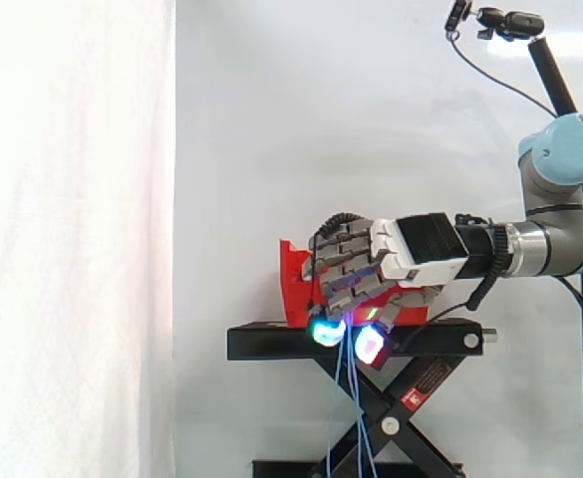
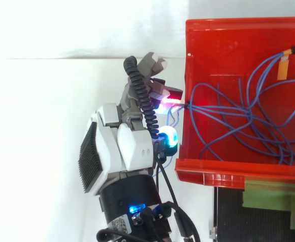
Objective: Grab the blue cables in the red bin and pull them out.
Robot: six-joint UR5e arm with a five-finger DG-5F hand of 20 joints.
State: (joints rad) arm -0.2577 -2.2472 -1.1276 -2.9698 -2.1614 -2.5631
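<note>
Not yet clutching blue cables (image 2: 248,120) at red bin (image 2: 228,171) rim, robot hand (image 1: 361,264) open around them

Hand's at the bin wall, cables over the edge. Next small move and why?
Probably close the fingers on the cables with the hand kept in place. They seem to stand apart around the blue cables just outside the bin's wall, a few strands hang below the black stand, yet most of the tangle lies inside the bin.
</note>
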